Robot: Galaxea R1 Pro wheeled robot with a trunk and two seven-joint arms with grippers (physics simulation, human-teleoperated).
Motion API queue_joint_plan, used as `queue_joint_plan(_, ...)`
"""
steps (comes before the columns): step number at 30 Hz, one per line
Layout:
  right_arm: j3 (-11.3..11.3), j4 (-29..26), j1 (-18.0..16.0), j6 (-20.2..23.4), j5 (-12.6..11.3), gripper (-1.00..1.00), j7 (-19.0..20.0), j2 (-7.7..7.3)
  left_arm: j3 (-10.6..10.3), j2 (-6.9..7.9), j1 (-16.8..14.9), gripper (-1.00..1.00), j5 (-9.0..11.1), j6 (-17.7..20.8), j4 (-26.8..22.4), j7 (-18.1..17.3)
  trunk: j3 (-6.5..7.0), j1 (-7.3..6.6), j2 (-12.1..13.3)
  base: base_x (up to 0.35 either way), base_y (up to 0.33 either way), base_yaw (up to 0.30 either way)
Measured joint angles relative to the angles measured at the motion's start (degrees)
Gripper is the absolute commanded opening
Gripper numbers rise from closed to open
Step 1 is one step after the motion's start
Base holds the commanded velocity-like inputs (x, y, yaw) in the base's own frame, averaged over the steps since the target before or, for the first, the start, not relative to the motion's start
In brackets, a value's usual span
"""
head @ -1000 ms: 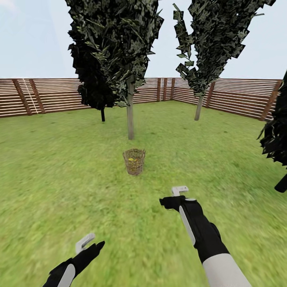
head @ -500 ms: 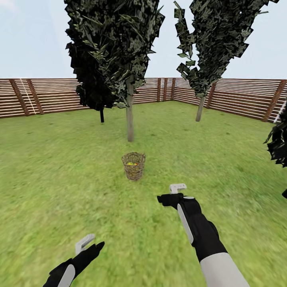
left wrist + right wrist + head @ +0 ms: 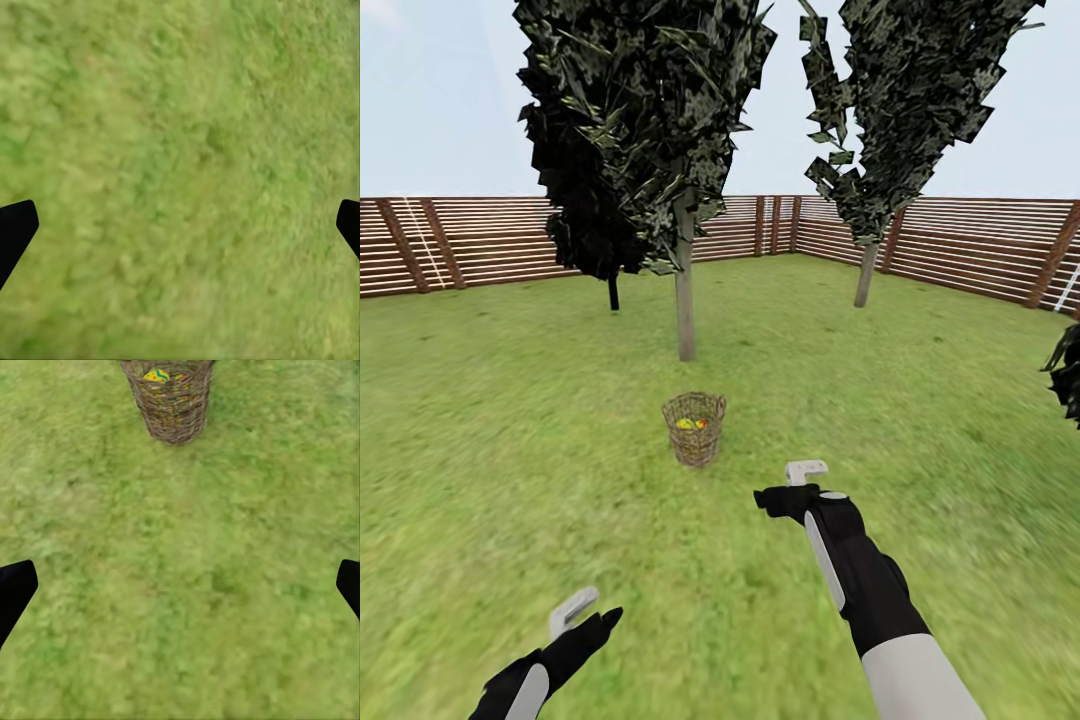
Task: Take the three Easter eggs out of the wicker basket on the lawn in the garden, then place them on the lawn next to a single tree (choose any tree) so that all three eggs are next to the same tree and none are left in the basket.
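Head view: we stand on the lawn point(image 3: 510, 450) of the garden, facing the wicker basket point(image 3: 694, 428), which sits upright on the grass ahead of us and slightly left of centre. Yellow eggs point(image 3: 691, 423) show inside its rim; we cannot count them from here. Just beyond the basket rises the tree point(image 3: 685, 290) with the pale trunk. A second pale-trunked tree point(image 3: 866, 272) stands farther off to the right, before the slatted fence point(image 3: 960, 245).

The right gripper point(image 3: 806, 472) is raised and reaches forward, with the basket lying ahead of it and to its left, apart from it across bare grass. The left gripper point(image 3: 572, 610) hangs low and near to us, well short of the basket. We judge the right arm the nearer of the two.

Right wrist view: the basket point(image 3: 171, 401) lies far along the line of the fingers, slightly off to one side, with one patterned egg point(image 3: 158, 375) visible at its mouth. The dark fingertips point(image 3: 15, 589) sit at opposite edges, so the jaws are spread wide and hold nothing.

Left wrist view: grass beneath, with the fingertips point(image 3: 13, 229) likewise spread wide apart and holding nothing.

The basket's long axis is vertical, so we judge that a reach must come from above its mouth, once we are closer.
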Motion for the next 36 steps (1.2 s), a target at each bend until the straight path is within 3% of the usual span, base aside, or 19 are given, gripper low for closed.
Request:
queue_joint_plan(13, 0.0, 0.61, -0.16, -0.08, 0.35, 1.0, -0.34, 0.18, 0.04, 0.04, -0.03, 1.0, 0.01, 0.0, 0.1, 0.01, 0.0, 0.0, 0.0, 0.334, 0.0, 0.0)
queue_joint_plan(17, -0.08, 1.7, -0.62, -0.02, 0.29, 1.0, -2.76, 0.65, 0.17, 0.12, -0.04, 1.0, 0.03, 0.0, 0.28, 0.01, 0.0, 0.0, 0.0, 0.334, 0.003, 0.0)
queue_joint_plan(28, -0.23, 10.21, -4.29, -0.31, -0.03, 1.0, -5.17, 1.12, 0.54, 0.41, -0.06, 1.0, 0.18, 0.01, 0.34, 0.01, 0.0, 0.0, 0.0, 0.324, 0.076, 0.0)
queue_joint_plan(36, -0.28, 12.63, -4.79, -3.03, -0.11, 1.0, -4.94, 0.88, 0.8, 1.85, 0.17, 1.0, 0.33, -0.19, 0.34, -0.25, 0.0, 0.0, 0.0, 0.309, 0.131, 0.0)
